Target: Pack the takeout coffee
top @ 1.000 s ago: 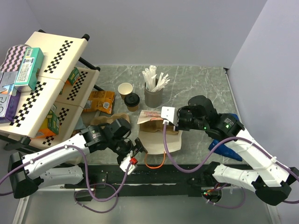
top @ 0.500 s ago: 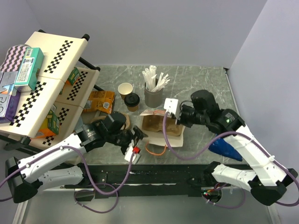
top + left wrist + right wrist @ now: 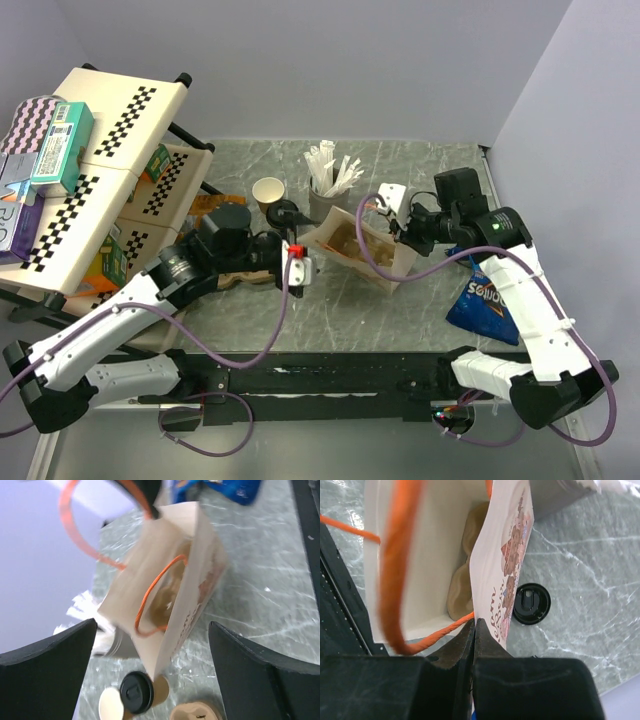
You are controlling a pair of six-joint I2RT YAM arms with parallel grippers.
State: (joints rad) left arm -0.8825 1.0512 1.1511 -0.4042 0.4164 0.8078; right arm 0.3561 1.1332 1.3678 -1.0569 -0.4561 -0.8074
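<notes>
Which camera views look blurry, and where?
Top external: sharp, evenly lit. Left wrist: the paper bag and its orange handle are smeared by motion. Right wrist: the handle loop nearest the lens is out of focus, the bag's print crisp.

Item 1: open cup (image 3: 268, 192), small, brown kraft paper with a white interior, no lid, standing upright on the table (image 3: 420, 170) toward the far middle. Item 2: lidded cup (image 3: 284, 213), same brown kraft paper, upright, closed with a black round lid (image 3: 532, 603) bearing a small raised tab. It stands just beside item 1, on its nearer right.
</notes>
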